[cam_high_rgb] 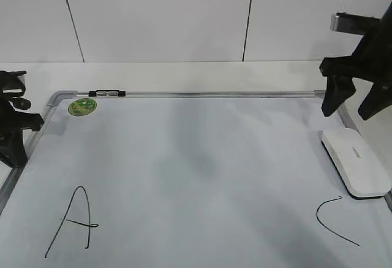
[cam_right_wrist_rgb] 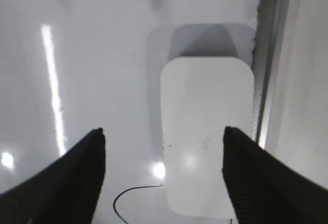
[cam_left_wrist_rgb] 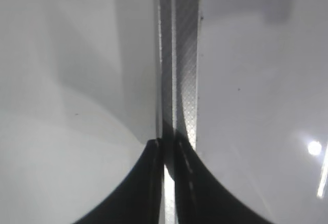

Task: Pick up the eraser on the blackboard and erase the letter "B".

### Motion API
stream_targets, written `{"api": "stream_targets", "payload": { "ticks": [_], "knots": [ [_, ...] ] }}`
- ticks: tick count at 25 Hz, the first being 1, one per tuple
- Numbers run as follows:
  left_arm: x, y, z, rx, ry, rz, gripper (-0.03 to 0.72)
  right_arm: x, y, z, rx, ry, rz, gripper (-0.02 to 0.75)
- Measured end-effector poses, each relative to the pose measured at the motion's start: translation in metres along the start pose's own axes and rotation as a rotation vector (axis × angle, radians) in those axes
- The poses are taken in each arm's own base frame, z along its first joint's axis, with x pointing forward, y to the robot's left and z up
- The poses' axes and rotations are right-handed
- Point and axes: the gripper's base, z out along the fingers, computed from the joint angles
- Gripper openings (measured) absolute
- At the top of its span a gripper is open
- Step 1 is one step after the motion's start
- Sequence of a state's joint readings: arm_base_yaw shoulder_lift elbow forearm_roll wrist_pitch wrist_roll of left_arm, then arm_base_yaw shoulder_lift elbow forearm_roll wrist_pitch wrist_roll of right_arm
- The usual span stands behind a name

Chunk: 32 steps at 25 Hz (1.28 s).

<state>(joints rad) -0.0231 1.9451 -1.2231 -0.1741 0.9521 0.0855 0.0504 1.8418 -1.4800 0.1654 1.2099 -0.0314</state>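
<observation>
The eraser (cam_high_rgb: 355,160), a white rounded block, lies on the blackboard (cam_high_rgb: 196,157) against its right frame; it also shows in the right wrist view (cam_right_wrist_rgb: 207,131). My right gripper (cam_high_rgb: 349,105) hangs open and empty above the eraser's far end; in the right wrist view (cam_right_wrist_rgb: 163,130) its fingers stand wide apart over the eraser. My left gripper (cam_high_rgb: 15,151) is shut at the board's left frame; its closed tips (cam_left_wrist_rgb: 166,142) sit over the grey frame strip (cam_left_wrist_rgb: 179,55). The letter "B" shows in no view. The board's middle is bare.
A black "A" (cam_high_rgb: 73,222) is at the board's front left, a black "C" (cam_high_rgb: 334,219) at the front right, also in the right wrist view (cam_right_wrist_rgb: 133,196). A green sticker (cam_high_rgb: 82,106) and a black clip (cam_high_rgb: 106,93) sit at the top left.
</observation>
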Motion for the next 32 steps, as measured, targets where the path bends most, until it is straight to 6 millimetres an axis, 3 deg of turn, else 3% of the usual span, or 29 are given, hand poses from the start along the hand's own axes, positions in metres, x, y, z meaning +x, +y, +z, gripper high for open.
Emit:
{"api": "stream_targets", "payload": {
  "ticks": [3,8,15,21,28,32],
  "knots": [
    [0.000,0.000,0.000,0.000,0.000,0.004,0.081,0.002,0.002,-0.011,-0.008,-0.025,0.001,0.538],
    [0.000,0.001,0.000,-0.013,-0.001,0.017,0.251,0.007,0.004,-0.025,-0.009,-0.058,-0.003,0.536],
    [0.000,0.000,-0.005,-0.006,-0.013,0.016,0.326,0.017,0.008,-0.052,-0.010,-0.130,-0.015,0.534],
    [-0.003,-0.005,-0.037,-0.001,-0.098,0.031,0.440,0.033,0.013,-0.085,-0.013,-0.221,-0.030,0.534],
    [0.005,-0.008,-0.069,-0.016,-0.091,0.059,0.452,0.060,0.019,-0.126,-0.017,-0.338,-0.047,0.533],
    [0.018,-0.009,-0.089,-0.035,-0.079,0.078,0.452,0.088,0.021,-0.146,-0.018,-0.392,-0.057,0.533]
  ]
}}
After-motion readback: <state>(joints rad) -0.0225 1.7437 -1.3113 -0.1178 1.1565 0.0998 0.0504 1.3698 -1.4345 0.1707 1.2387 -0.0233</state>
